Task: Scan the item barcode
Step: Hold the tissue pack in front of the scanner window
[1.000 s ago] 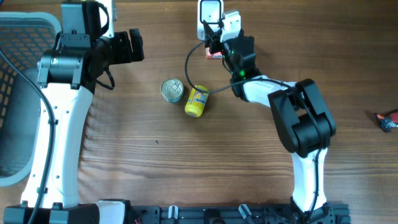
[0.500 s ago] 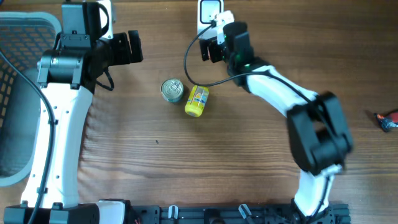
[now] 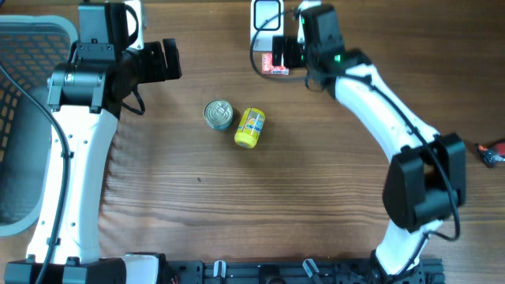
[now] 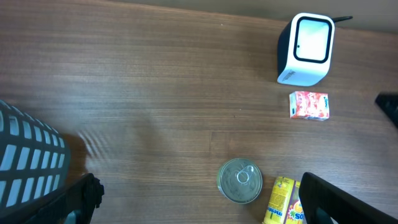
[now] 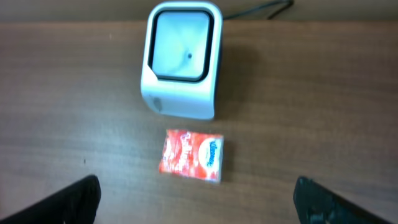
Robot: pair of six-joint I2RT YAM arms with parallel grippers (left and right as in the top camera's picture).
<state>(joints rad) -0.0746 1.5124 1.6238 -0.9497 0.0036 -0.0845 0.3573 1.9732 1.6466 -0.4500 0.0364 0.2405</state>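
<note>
The white barcode scanner (image 3: 266, 20) stands at the table's far edge, its window (image 5: 182, 46) facing up. A small red tissue packet (image 3: 274, 65) lies flat on the wood just in front of the scanner (image 5: 182, 93), and no finger touches it. My right gripper (image 3: 295, 49) hovers beside and above the packet (image 5: 191, 155); the right gripper (image 5: 199, 205) is open wide with nothing in it. My left gripper (image 3: 169, 60) hangs open and empty at the far left, looking down on the scanner (image 4: 305, 48) and packet (image 4: 309, 105).
A tin can (image 3: 219, 114) and a yellow drink can (image 3: 250, 128) lie together mid-table, also under the left gripper (image 4: 202, 202). A grey basket (image 3: 24, 118) fills the left edge. A small red and black object (image 3: 491, 152) sits at the right edge.
My right gripper opened wider, and the red packet still lies in front of the scanner. The right arm drew back to the right. The left arm stayed still.
</note>
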